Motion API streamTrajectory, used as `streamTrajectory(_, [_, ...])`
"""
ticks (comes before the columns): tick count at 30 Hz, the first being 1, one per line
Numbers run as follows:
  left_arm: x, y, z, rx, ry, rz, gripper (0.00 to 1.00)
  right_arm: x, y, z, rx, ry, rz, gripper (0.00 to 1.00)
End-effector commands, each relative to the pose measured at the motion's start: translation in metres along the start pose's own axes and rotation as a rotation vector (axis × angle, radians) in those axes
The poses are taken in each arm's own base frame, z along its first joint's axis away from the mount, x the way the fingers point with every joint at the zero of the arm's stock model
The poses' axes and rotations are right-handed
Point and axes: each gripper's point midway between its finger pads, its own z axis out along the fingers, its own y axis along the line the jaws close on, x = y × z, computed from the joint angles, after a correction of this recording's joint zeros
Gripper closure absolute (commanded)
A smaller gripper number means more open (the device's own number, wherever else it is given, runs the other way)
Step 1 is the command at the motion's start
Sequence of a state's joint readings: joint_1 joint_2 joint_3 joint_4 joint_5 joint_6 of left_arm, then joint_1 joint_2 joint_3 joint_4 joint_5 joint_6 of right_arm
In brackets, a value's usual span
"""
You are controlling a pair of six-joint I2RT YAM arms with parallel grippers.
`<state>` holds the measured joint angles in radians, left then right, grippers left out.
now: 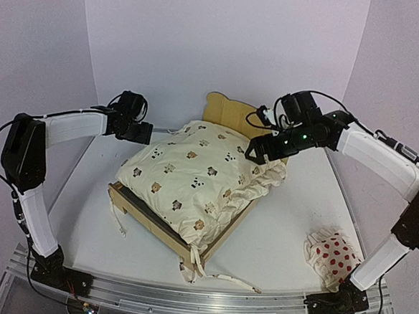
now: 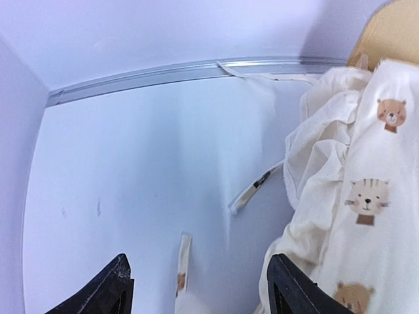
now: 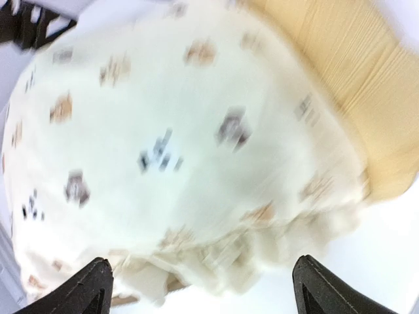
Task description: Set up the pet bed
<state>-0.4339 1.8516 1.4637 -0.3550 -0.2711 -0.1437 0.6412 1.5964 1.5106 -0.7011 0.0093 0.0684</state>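
pet bed (image 1: 227, 114) likely light, stiff plywood; grab side rail (image 1: 154, 227) at 7 o'clock | cushion (image 1: 194, 174) soft on top | left gripper (image 2: 200, 294) wide, empty | right gripper (image 3: 203, 291) wide, empty

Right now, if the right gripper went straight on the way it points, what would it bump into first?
Most likely the cream animal-print cushion lying on the pet bed. It fills the view between the open fingers of the right gripper, though blur leaves depth unsure.
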Motion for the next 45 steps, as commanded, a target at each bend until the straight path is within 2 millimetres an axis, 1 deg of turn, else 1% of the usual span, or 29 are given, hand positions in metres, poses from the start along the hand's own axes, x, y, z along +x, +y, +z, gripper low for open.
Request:
streamTrajectory(1, [-0.003,0.017,-0.065,-0.011,-0.003,-0.118,0.28,-0.064,-0.045,-0.013,0.12,-0.136,-0.082,0.02])
streamTrajectory(4, [0.018,0.014,-0.091,-0.004,0.026,-0.174,0.28,-0.092,-0.065,-0.007,0.137,-0.168,-0.094,0.02])
streamTrajectory(5, [0.029,0.009,-0.096,-0.002,0.049,-0.172,0.28,-0.097,-0.072,0.0,0.139,-0.166,-0.101,0.02])
streamTrajectory(7, [0.049,0.001,-0.109,-0.002,0.096,-0.178,0.3,-0.115,-0.083,0.002,0.135,-0.194,-0.101,0.02])
streamTrajectory(9, [0.071,-0.005,-0.12,-0.005,0.139,-0.183,0.33,-0.128,-0.096,0.01,0.116,-0.206,-0.092,0.02])
streamTrajectory(11, [0.092,-0.016,-0.13,0.005,0.172,-0.193,0.36,-0.137,-0.11,0.018,0.094,-0.211,-0.073,0.02])
streamTrajectory(12, [0.103,-0.025,-0.133,0.031,0.194,-0.192,0.42,-0.141,-0.117,0.024,0.083,-0.212,-0.063,0.02])
streamTrajectory(15, [0.134,-0.047,-0.141,0.067,0.264,-0.194,0.52,-0.146,-0.132,0.037,0.057,-0.206,-0.038,0.02])
streamTrajectory(18, [0.158,-0.062,-0.152,0.058,0.307,-0.171,0.59,-0.145,-0.142,0.05,0.036,-0.192,-0.023,0.02])
streamTrajectory(20, [0.17,-0.073,-0.161,0.064,0.326,-0.151,0.62,-0.142,-0.15,0.057,0.064,-0.179,-0.045,0.02])
streamTrajectory(23, [0.181,-0.082,-0.173,0.061,0.346,-0.128,0.66,-0.135,-0.156,0.067,0.058,-0.155,-0.07,0.02])
streamTrajectory(24, [0.186,-0.082,-0.177,0.054,0.358,-0.123,0.66,-0.134,-0.156,0.068,0.041,-0.151,-0.067,0.02])
streamTrajectory(26, [0.19,-0.085,-0.185,0.05,0.367,-0.11,0.63,-0.126,-0.159,0.07,-0.005,-0.135,-0.038,0.03])
streamTrajectory(29, [0.194,-0.085,-0.195,0.033,0.374,-0.103,0.59,-0.113,-0.157,0.072,-0.077,-0.109,-0.004,0.16])
streamTrajectory(31, [0.199,-0.082,-0.2,0.022,0.388,-0.098,0.61,-0.107,-0.159,0.071,-0.081,-0.096,-0.001,0.25])
streamTrajectory(34, [0.208,-0.073,-0.205,-0.011,0.415,-0.097,0.63,-0.1,-0.161,0.069,-0.074,-0.082,-0.006,0.38])
streamTrajectory(36, [0.212,-0.066,-0.207,-0.034,0.423,-0.104,0.63,-0.098,-0.166,0.065,-0.059,-0.078,0.005,0.5])
streamTrajectory(37, [0.212,-0.063,-0.208,-0.037,0.418,-0.111,0.63,-0.096,-0.17,0.064,-0.049,-0.075,0.017,0.54])
streamTrajectory(41, [0.212,-0.058,-0.21,-0.041,0.398,-0.128,0.63,-0.088,-0.182,0.059,-0.012,-0.059,0.067,0.67])
streamTrajectory(45, [0.207,-0.059,-0.206,-0.045,0.373,-0.127,0.63,-0.072,-0.188,0.05,0.043,-0.028,0.085,0.8])
